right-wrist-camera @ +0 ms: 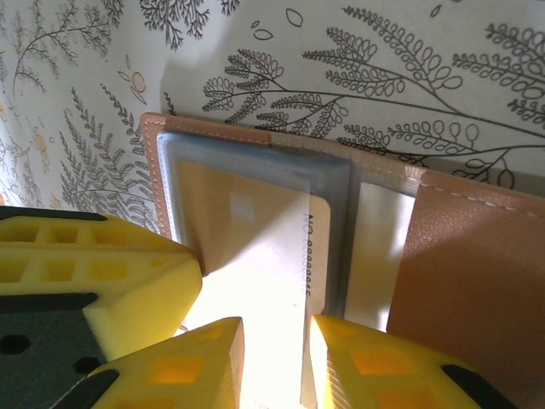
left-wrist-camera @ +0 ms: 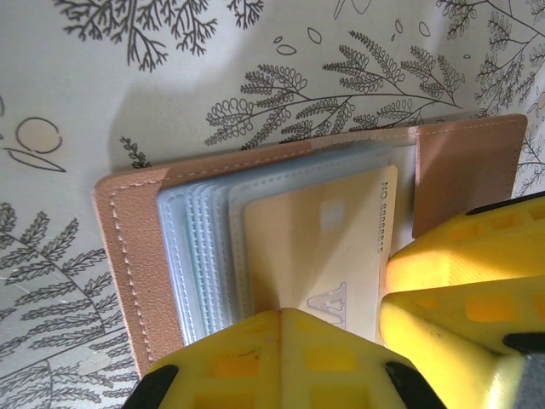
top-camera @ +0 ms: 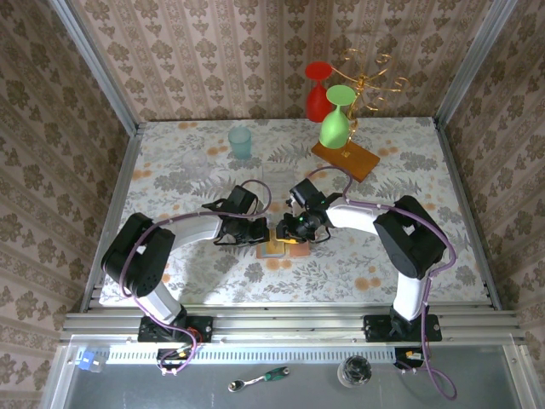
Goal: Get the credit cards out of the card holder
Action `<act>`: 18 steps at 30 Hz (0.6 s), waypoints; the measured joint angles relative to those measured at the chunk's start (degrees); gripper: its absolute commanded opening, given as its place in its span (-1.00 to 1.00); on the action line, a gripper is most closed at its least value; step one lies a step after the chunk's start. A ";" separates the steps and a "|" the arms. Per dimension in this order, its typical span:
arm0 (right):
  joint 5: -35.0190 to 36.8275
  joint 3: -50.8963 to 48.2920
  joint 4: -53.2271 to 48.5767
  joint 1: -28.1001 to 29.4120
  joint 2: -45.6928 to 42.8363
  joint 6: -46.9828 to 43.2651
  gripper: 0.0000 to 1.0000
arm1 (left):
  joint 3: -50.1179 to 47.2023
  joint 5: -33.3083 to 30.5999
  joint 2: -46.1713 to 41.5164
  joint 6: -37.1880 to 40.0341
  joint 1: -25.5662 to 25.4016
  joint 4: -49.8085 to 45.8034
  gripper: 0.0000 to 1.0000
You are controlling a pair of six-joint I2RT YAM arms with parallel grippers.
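Tan-pink leather with pale stitching on the card holder [left-wrist-camera: 128, 256], grey-blue on its inner sleeves [left-wrist-camera: 200, 256]. Sandy gold with pale grey lettering on the credit card [left-wrist-camera: 315, 239]. White tablecloth [top-camera: 409, 170] printed with grey fern sprigs and orange blooms. Brown damask on the walls [top-camera: 213, 60]. Further back, a red glass [top-camera: 317, 94], a green glass [top-camera: 336, 123], a teal cup [top-camera: 240, 141].

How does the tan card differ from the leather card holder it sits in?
The card is smooth with printed digits; the card holder is leather with stitched edges. The card is smaller than the card holder. The card is tucked in a grey-blue sleeve, while the card holder lies open on the table. Both are tan and flat.
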 measured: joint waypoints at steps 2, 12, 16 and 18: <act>0.02 -0.04 0.13 -0.02 0.00 0.00 -0.42 | 0.00 -0.02 0.00 0.02 0.00 -0.02 -1.00; 1.36 -0.04 -0.68 -0.04 -0.33 -0.11 -0.43 | 0.00 -0.02 0.00 0.02 0.00 -0.09 -1.00; 2.84 -0.04 -2.08 -0.04 -1.27 -0.37 -0.42 | 0.00 -0.20 0.00 0.02 0.00 -0.39 -1.00; 3.21 -0.04 -2.67 -0.11 -1.60 -0.50 -0.42 | 0.00 -0.22 -0.02 0.02 0.00 -0.44 -1.00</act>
